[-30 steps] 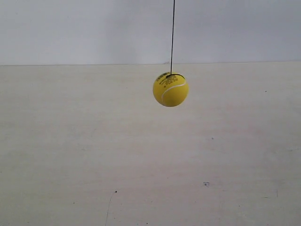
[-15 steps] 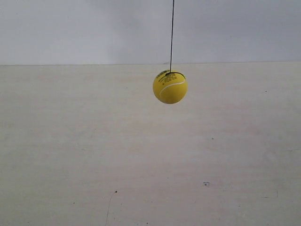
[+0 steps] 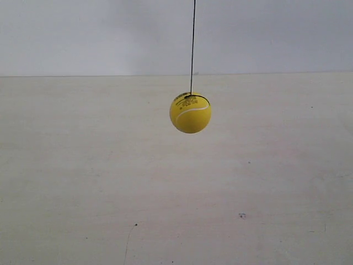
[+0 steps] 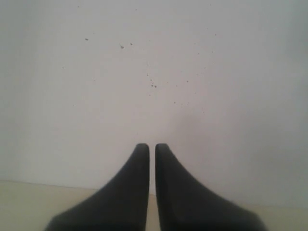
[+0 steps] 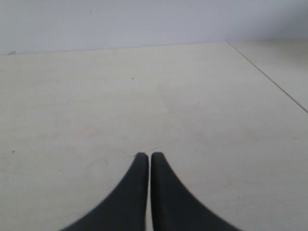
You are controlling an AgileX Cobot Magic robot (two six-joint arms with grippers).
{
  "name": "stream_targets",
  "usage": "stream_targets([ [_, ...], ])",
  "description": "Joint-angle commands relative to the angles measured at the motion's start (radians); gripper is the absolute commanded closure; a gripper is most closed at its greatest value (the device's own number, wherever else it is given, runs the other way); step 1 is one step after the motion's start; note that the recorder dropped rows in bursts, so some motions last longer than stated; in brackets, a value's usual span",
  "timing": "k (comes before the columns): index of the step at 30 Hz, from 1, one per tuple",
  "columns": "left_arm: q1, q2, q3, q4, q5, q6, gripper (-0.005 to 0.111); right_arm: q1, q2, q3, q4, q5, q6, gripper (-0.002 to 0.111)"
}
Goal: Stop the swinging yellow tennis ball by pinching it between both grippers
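The yellow tennis ball (image 3: 190, 112) hangs in mid-air from a thin dark string (image 3: 192, 49) that runs straight up out of the exterior view. I see its white seam (image 3: 193, 110) curving across the near face, and small black print (image 3: 180, 100) beside the knot at its top. The ball hangs clear of the pale bench (image 3: 83, 182). The bench meets a grey-white wall (image 3: 83, 33) in a line just above the ball's crown. A small dark mark (image 3: 241, 216) on the bench lies below the ball and to its right in that view. A thin scratch (image 3: 128, 243) lies below the ball and to its left.

The left gripper (image 4: 152, 147) faces a pale wall dotted with dark specks (image 4: 153, 85). Its two black fingers (image 4: 130, 192) are drawn narrow, with only a sliver between the tips, and hold nothing. The right gripper (image 5: 146, 156) looks out across the bench, where a joint line (image 5: 269, 77) runs. Its fingers (image 5: 168, 197) are equally narrow and empty. I cannot tell how near either gripper is to the ball.
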Motion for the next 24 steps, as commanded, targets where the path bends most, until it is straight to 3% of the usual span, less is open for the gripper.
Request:
stream_targets([
  [1,0.002,-0.001,0.004,-0.276,0.054,0.289,0.102,-0.005,0.000,0.000,-0.007,0.001,0.001,0.108],
  [5,0.002,-0.001,0.004,-0.842,0.196,0.956,0.102,-0.005,0.000,0.000,-0.007,0.001,0.001,0.108],
  [8,0.002,-0.001,0.004,-1.012,0.346,1.243,0.102,-0.005,0.000,0.000,-0.007,0.001,0.001,0.108],
  [13,0.002,-0.001,0.004,-0.949,0.553,1.242,0.102,-0.005,0.000,0.000,-0.007,0.001,0.001,0.108],
  [17,0.002,-0.001,0.004,-0.912,0.553,1.226,0.102,-0.005,0.000,0.000,-0.007,0.001,0.001,0.108],
  [22,0.002,-0.001,0.004,-0.678,0.553,0.995,0.102,-0.005,0.000,0.000,-0.005,-0.002,0.001,0.108],
  [24,0.002,-0.001,0.004,-0.659,0.553,0.953,0.102,-0.005,0.000,0.000,-0.005,-0.004,0.001,0.108],
])
